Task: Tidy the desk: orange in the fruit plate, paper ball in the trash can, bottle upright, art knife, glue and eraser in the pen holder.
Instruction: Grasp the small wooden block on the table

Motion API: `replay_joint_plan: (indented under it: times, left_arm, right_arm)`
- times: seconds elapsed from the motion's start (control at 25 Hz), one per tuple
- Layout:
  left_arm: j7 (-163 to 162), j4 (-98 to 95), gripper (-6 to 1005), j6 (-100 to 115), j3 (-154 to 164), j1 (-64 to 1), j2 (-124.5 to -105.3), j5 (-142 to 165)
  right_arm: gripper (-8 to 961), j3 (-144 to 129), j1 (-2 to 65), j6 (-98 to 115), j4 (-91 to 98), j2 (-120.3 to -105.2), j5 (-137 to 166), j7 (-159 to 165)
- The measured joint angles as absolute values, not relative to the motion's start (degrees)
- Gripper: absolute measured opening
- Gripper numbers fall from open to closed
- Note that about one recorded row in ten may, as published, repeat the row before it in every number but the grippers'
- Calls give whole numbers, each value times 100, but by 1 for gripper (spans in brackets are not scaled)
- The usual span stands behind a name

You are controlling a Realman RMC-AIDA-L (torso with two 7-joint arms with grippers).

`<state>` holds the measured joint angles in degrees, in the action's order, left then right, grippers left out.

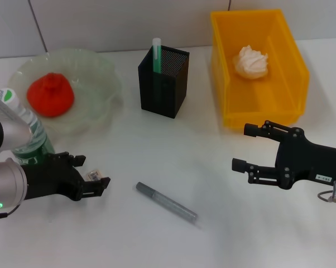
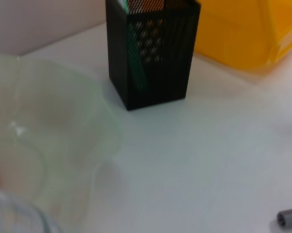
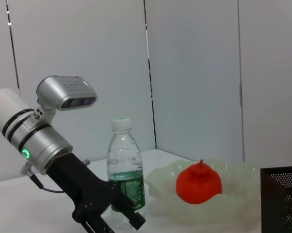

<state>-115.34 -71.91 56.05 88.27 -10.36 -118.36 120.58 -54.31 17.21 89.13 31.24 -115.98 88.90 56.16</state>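
My left gripper (image 1: 94, 172) is low over the table at the front left, its fingers open at the tiny tan eraser (image 1: 94, 175). Just behind it the bottle (image 1: 24, 123) stands upright, also seen from the right wrist as the bottle (image 3: 124, 170). The orange (image 1: 51, 95) lies in the pale green fruit plate (image 1: 104, 72). A green glue stick (image 1: 156, 56) stands in the black mesh pen holder (image 1: 163, 84). The grey art knife (image 1: 167, 202) lies flat on the table at front centre. The paper ball (image 1: 251, 61) is in the yellow trash can (image 1: 291, 61). My right gripper (image 1: 243, 147) hovers open at the right, holding nothing.
The left wrist view shows the pen holder (image 2: 153, 58) close ahead, between the plate's rim (image 2: 102, 121) and the yellow bin (image 2: 243, 34). Bare white table lies between the two grippers around the art knife. A grey panel wall runs behind everything.
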Motion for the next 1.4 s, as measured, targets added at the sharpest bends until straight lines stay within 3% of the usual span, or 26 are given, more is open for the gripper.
replay_joint_plan:
  times: [1.04, 1.4]
  left_arm:
    - [-11314, -6801, 794, 5608, 8809, -1274, -11851, 12064]
    - [-11311, -6793, 602, 5610, 8838, -1291, -11853, 12203]
  right_arm:
    - [836, -5438, 1722, 8769, 3094, -11602, 8895, 5616]
    - [836, -5431, 1731, 8762, 3070, -11609, 8895, 5616]
